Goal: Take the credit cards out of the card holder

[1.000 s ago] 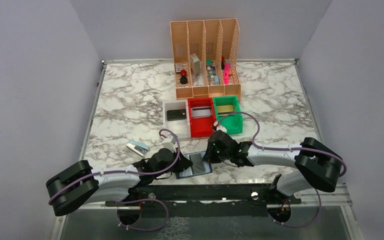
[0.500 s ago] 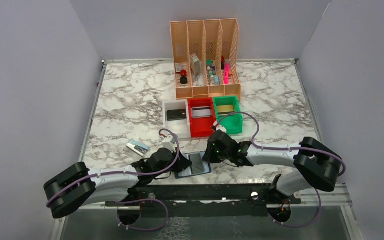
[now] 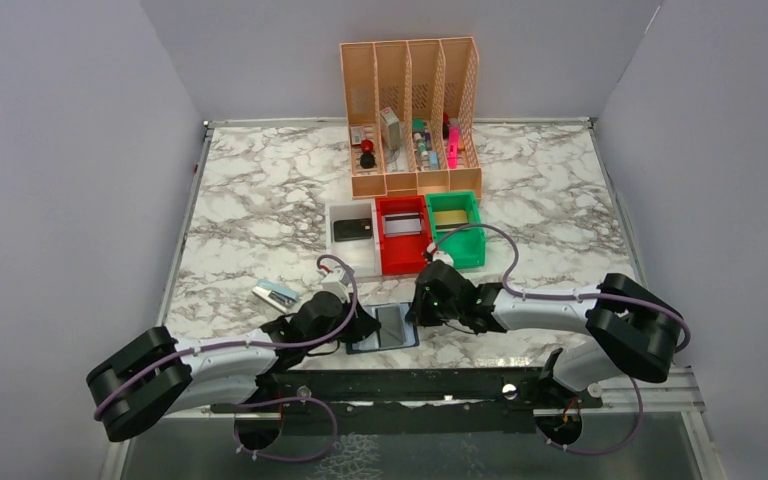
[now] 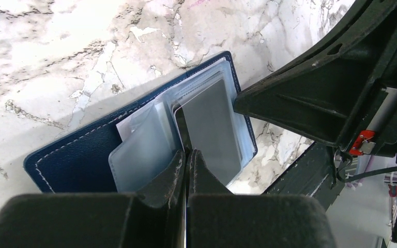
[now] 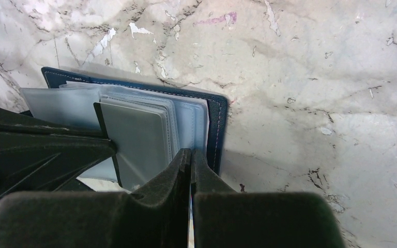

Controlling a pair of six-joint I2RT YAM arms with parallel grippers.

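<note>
The navy card holder (image 3: 388, 330) lies open near the table's front edge, between both grippers. It also shows in the left wrist view (image 4: 77, 155) and the right wrist view (image 5: 216, 119). A silver-grey credit card (image 4: 212, 129) sticks partly out of its see-through pockets and also shows in the right wrist view (image 5: 137, 139). My left gripper (image 4: 187, 153) is shut at this card's dark edge and seems to pinch it. My right gripper (image 5: 190, 153) is shut on the pocket leaves at the holder's right edge. In the top view the left gripper (image 3: 358, 326) and right gripper (image 3: 417, 312) flank the holder.
A white bin (image 3: 335, 212) holds a black card, a red bin (image 3: 400, 258) a silver card, a green bin (image 3: 465, 250) a gold card. The orange file rack (image 3: 410, 180) stands behind them. A small blue-white object (image 3: 275, 294) lies at the left.
The left gripper and the holder's near part have shifted slightly left and back. The holder lies a little flatter. The right gripper has barely moved.
</note>
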